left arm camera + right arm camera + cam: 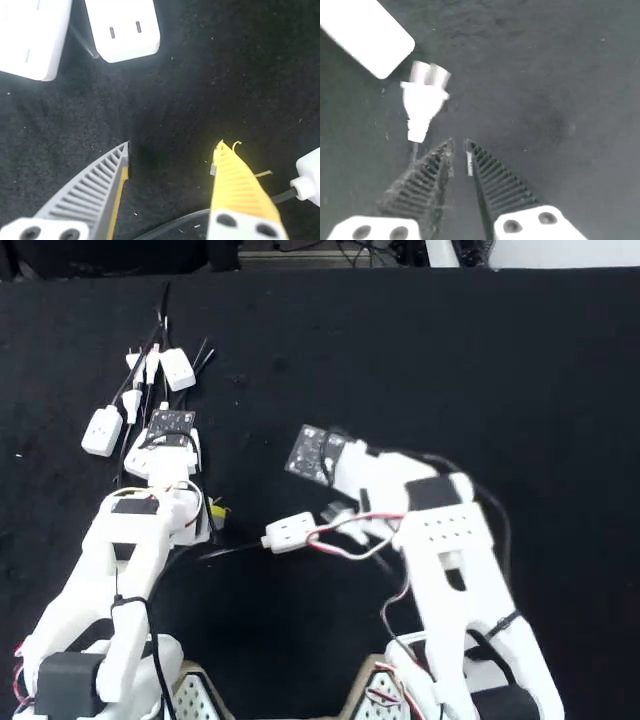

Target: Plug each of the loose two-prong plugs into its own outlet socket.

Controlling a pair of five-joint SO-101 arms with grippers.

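The left gripper (172, 146), with one grey ribbed finger (100, 185) and one yellow ribbed finger (235, 185), is standing spread wide over the black cloth table (210, 75), gripping nothing. Ahead of it a white rounded-corner outlet socket (125, 27) is lying face up, showing two narrow slots. A second white socket block (30, 35) is lying just beside it. A white outlet socket (310, 175) on a black cord is sitting near the yellow finger, apart from it.

The right gripper (459, 144) is holding its dark ribbed fingers (500, 180) nearly together, leaving only a thin slit at the tips with nothing between them. Just beyond the tips a white two-prong plug (424, 100) is lying loose on the cloth. Its blurred prongs are pointing toward a plain white rectangular block (367, 37) close by, not inserted. A thin cord is trailing from its tail alongside one finger.

In the high view a white outlet strip (288, 532) is lying between the two arms. A cluster of white sockets and plugs (100, 430) is lying toward the far left of the table.
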